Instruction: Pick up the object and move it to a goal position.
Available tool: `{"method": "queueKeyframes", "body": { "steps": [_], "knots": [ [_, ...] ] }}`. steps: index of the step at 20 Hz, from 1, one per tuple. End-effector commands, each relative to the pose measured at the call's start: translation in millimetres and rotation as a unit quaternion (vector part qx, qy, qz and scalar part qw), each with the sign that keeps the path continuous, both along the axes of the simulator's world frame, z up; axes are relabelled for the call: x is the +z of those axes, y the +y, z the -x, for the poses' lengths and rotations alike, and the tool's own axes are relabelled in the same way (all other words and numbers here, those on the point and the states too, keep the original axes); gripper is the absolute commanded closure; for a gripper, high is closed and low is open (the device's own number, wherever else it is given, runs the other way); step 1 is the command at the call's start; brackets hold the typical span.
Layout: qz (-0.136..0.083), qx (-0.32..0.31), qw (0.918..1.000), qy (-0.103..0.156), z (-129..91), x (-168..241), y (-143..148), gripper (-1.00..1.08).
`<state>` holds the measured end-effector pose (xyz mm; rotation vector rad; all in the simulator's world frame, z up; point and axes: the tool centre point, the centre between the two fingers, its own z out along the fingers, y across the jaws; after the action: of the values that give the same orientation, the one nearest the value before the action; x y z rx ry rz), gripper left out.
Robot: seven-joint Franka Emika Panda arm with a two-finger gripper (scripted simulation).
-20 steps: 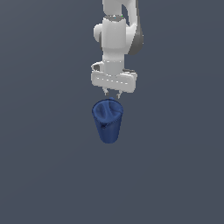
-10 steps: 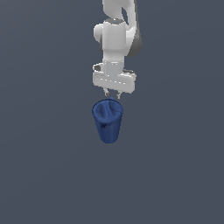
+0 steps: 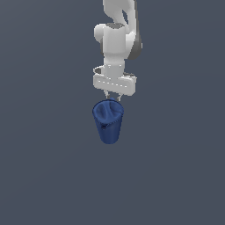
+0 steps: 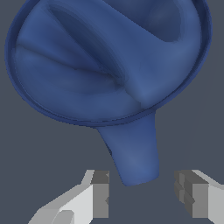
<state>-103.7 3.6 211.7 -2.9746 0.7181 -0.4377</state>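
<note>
One blue cup (image 3: 108, 121), upright on grey floor (image 3: 44, 176); gripper (image 4: 142, 192) just above its rim, fingers (image 4: 100, 199) apart, empty.

Nothing here can be read — no word, number, label or brand mark shows in either view. The dark blue cup (image 3: 108, 121) is plain all over, its folded inside and outer wall bare of any print. The white arm (image 3: 115, 41) and the gripper (image 3: 114, 97) carry no lettering or logo either, and the grey ground (image 3: 44, 176) under it all is unmarked — just a flat tone.
</note>
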Motion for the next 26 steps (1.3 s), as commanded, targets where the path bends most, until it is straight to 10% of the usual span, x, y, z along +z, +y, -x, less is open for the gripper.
{"method": "queueKeyframes", "body": {
  "steps": [1,10,11,26],
  "knots": [
    [0.0,0.0,1.0,0.0,-2,-8,0,-0.2],
    [0.0,-0.001,1.0,-0.001,-5,-19,0,-0.2],
    [0.0,-0.001,1.0,-0.001,-5,-19,0,1.08],
    [0.0,-0.001,1.0,-0.001,-6,-13,2,1.08]
  ]
}}
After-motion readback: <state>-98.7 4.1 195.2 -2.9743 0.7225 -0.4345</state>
